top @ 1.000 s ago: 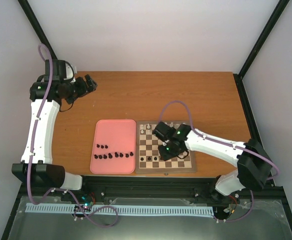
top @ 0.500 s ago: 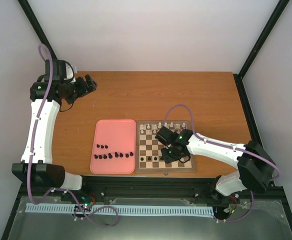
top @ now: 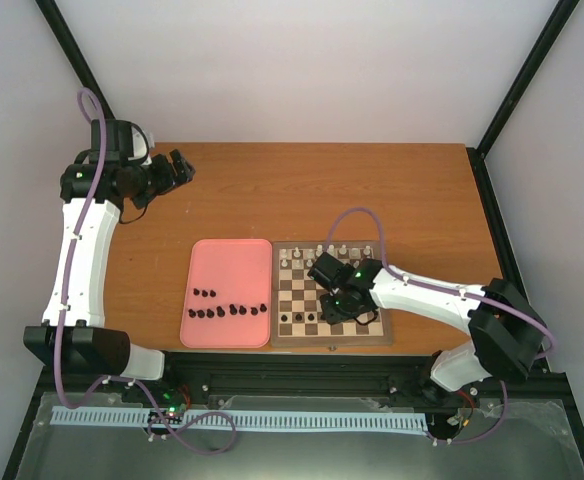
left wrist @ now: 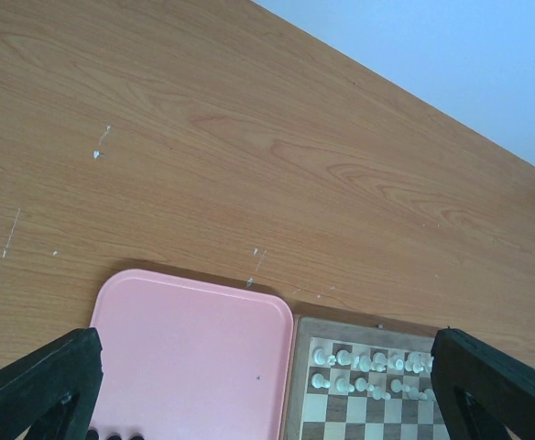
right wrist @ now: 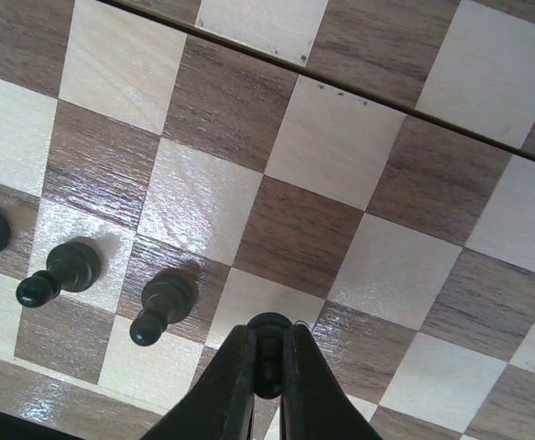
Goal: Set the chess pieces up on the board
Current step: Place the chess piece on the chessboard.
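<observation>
Pawn pinch: my right claw (right wrist: 268,335) is clamped on one black pawn (right wrist: 267,356), jaws almost together, low over the board (right wrist: 295,229) near its near edge. I cannot tell if the pawn's base touches the wood yet. Three black pieces (right wrist: 61,270) stand in a row just beside it, to the left in the wrist view. The other black chess pieces (top: 227,311) lie on the near half of the pink tray (top: 227,262), which sits just beside the board's left edge. White pieces (top: 342,249) line the board's far edge. My left claw (top: 180,167) is spread wide with nothing in it, over the far-left corner of the desk (top: 372,190), well apart from everything. Risks as I judge them: the pawn is tiny and glossy, so it may cling to one pad on release and topple. If I come down off-centre it lands across two squares. The nearest standing pawn is close, so an opening finger could knock it flat. The desk is orange-brown wood grain with a few pale specks, and the board is shiny with glare patches. White walls all round, with black frame posts at the far corners.
</observation>
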You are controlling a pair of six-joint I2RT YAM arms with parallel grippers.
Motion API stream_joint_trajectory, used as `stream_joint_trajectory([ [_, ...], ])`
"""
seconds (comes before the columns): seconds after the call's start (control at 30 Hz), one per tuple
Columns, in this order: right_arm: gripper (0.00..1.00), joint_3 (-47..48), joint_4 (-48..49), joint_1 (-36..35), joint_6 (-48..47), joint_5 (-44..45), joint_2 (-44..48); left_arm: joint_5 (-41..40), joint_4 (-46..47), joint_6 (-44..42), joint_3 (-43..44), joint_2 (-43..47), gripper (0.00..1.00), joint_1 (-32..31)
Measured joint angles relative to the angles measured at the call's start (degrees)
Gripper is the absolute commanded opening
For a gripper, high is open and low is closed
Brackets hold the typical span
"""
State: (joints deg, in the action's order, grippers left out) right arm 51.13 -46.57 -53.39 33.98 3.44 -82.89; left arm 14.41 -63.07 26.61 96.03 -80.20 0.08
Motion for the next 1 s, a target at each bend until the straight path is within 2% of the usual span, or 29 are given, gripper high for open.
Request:
stream_joint_trajectory([
  [0.57,0.07,-0.83,1.22,0.0,-0.02,-0.04,-1.77,0.02,0.02,-0.02,-0.04,0.0,1.0,0.0],
  [1.0,0.15,-0.61,1.4,0.0,-0.07,0.0,-2.36,0.02,0.0,-0.07,-0.24,0.0,1.0,0.0],
])
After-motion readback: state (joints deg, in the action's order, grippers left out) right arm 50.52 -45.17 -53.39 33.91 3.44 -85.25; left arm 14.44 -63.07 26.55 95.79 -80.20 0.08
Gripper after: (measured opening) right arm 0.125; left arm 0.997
